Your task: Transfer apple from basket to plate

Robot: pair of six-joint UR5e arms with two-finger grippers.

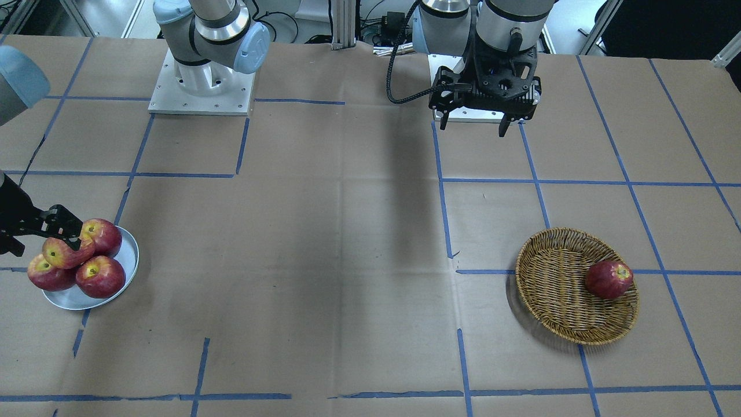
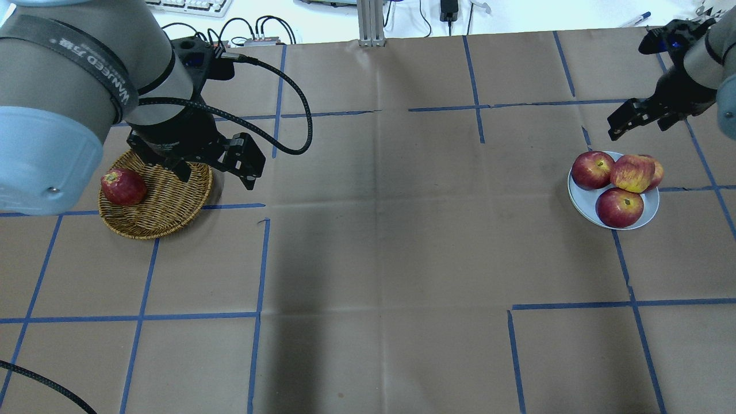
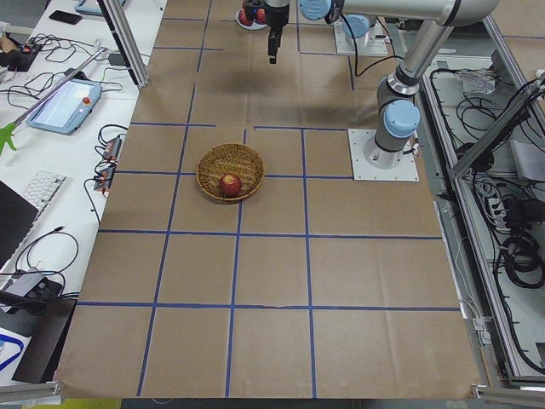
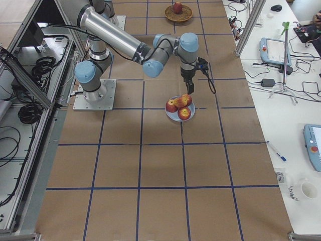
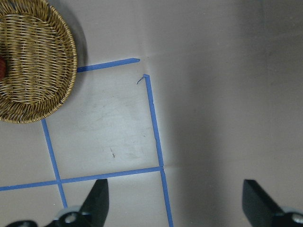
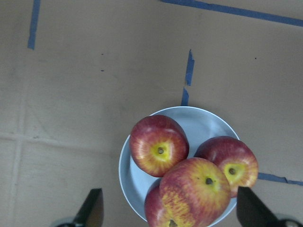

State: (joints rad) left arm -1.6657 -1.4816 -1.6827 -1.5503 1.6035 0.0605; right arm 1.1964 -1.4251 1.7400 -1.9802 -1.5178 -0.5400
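The apple [image 6: 196, 196], the paler one streaked yellow-orange, is no longer in the basket [image 2: 167, 215]. It lies on top of the pile on the plate [image 6: 208, 123] at the right end of the table, stem hollow up, propped on three deeper red apples [image 6: 158, 144]. The relation that matters now is vertical. The right gripper [image 6: 169, 189] hangs directly over that apple, with its fingers [image 6: 94, 208] spread wide to either side and touching nothing. The way off is therefore straight up, since a sideways pull could drag a finger across the perched fruit. From the front camera the near finger looks close to the apple's crown, though whether it clears it is hard to judge there. By this layout the transfer looks finished except for the retreat. The main risk is that the top apple rolls off its three supports. The left gripper [image 5: 175, 184] is far from the plate, raised on the robot's side of the basket, its fingers also apart and empty. The basket holds a single dark red apple [image 2: 122, 187] against its left rim.
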